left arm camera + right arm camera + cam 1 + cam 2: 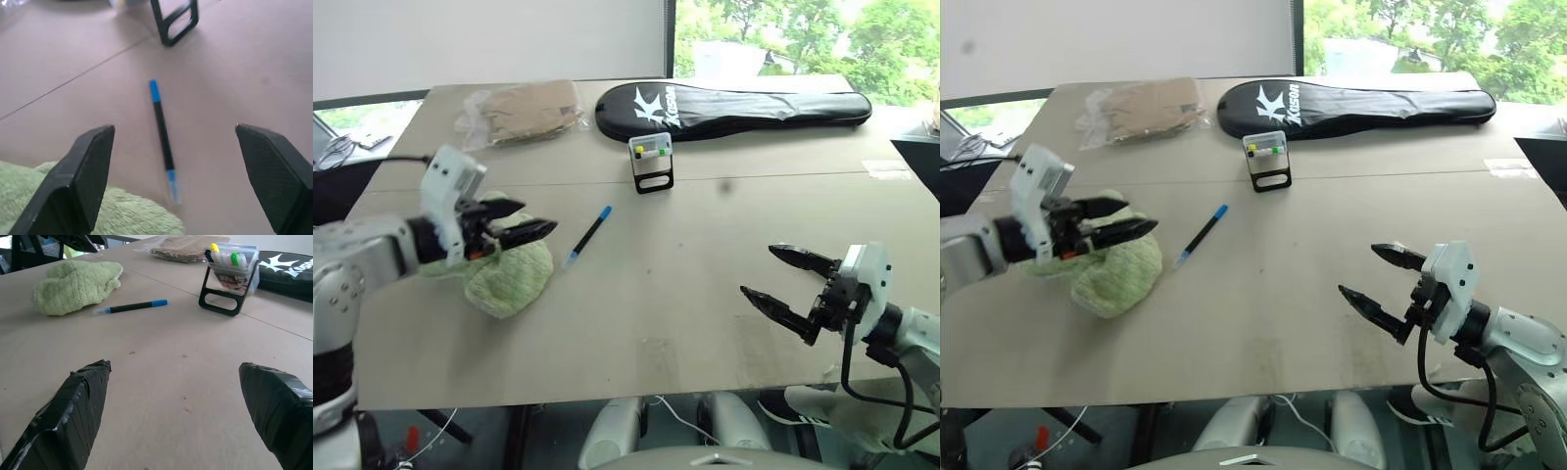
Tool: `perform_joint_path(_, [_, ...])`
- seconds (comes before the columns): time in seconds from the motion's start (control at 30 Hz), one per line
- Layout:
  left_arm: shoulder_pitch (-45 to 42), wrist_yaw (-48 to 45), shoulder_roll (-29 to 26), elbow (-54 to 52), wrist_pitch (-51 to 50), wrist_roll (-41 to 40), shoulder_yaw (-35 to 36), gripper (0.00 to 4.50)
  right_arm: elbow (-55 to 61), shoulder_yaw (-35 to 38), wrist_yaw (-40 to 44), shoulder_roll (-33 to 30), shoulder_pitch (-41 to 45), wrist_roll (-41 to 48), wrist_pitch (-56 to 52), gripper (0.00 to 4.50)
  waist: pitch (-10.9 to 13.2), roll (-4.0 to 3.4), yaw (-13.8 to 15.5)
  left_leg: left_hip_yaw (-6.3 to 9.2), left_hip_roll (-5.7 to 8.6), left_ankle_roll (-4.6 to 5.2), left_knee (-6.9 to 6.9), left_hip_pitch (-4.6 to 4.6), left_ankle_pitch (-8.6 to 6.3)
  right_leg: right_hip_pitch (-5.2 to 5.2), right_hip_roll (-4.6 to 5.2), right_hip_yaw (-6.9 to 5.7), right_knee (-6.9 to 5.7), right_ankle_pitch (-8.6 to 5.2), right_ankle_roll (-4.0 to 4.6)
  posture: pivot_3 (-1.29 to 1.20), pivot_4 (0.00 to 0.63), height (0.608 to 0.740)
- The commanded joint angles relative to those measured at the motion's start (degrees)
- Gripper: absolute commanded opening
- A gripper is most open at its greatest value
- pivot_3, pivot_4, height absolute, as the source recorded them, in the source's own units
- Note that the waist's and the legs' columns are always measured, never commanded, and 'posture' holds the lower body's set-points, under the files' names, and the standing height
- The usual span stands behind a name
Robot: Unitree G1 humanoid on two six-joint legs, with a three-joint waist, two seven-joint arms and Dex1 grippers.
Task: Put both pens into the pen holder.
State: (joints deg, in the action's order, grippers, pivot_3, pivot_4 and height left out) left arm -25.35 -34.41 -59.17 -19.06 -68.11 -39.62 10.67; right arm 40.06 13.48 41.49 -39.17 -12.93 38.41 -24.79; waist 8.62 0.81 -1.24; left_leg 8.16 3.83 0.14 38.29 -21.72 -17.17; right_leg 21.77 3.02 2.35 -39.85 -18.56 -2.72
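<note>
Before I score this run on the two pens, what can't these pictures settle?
- Second pen: one pen lies on the table; whether another stands in the pen holder is too small to tell, eye views.
- Holder's top: cut off by the edge, left wrist view.
- Green cloth: partly covered by the left pincer.

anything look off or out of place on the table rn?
Only one pen lies on the table, blue end toward the pen holder; the task calls for two. A crumpled green cloth sits beside it, under the open left gripper. Nothing spilled or damaged.
</note>
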Motion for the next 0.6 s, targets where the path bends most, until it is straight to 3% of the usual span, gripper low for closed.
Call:
perform_joint_path(0.03, [-6.77,7.74,2.98,3.85,-8.76,4.29,-4.24,4.14,1.75,0.78,0.27,0.77,-1.02,-0.81,2.32,4.5,0.03,0.04,-0.55,0.04,-0.02,0.0,0.0,-0.03,0.0,0.02,-0.01,0.0,0.0,0.0,0.0,0.0,0.15,0.74])
perform_joint_path(0.3, [-19.49,13.27,13.26,12.35,-17.51,10.89,-17.55,4.14,1.31,-1.46,0.2,2.44,-2.02,-3.63,4.68,4.5,0.05,0.1,-0.19,0.1,0.01,-0.01,0.12,-0.04,0.01,0.01,-0.05,-0.07,-0.05,0.0,0.0,0.0,0.15,0.74])
perform_joint_path(0.47, [-20.26,11.74,16.4,22.95,-8.19,16.81,-24.29,4.14,1.42,-1.91,-0.01,3.06,-1.84,-4.57,5.16,4.5,0.05,0.1,-0.66,0.1,-0.01,-0.03,0.09,-0.03,0.02,0.04,-0.07,-0.05,-0.09,0.0,0.0,0.0,0.15,0.74])
perform_joint_path(0.6, [-25.56,8.53,19.03,31.1,-6.37,19.0,-26.41,4.14,1.77,-2.32,0.11,3.11,-2.73,-5.59,5.55,4.5,-0.07,-0.04,0.86,0.13,0.01,-0.07,0.16,0.02,0.05,-0.02,-0.04,-0.09,-0.15,0.0,0.0,0.0,0.15,0.74])
